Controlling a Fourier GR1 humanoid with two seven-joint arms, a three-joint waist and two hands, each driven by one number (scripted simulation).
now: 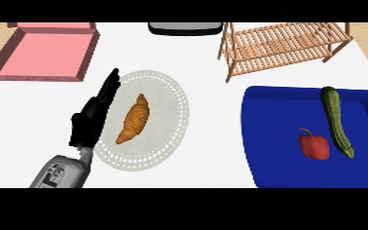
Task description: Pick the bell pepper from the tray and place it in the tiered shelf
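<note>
Bell pepper (314, 144): red, lay on blue tray (273, 126), just beside cucumber (338, 122). Left hand (93, 119): well left of tray, fingers straight, empty. Right hand unseen. Grasp seemed best taken from pepper's cucumber-free side; tiered shelf (284, 46) stood beyond tray

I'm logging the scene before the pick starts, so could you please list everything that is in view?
bell pepper: 1, red, on the tray, left of the zucchini
zucchini: 1, green, lengthwise on the tray's right part
tray: 1, blue, right side of the counter
tiered shelf: 1, light slatted wood, far right, behind the tray
plate: 1, pale grey, round, left of centre
croissant: 1, golden brown, on the plate
shallow box: 1, pink, far left corner
dark object: 1, dark grey, far edge, cut off, unidentifiable
counter: 1, white
left hand: 1, black on a grey forearm, fingers straight, over the plate's left rim
</note>
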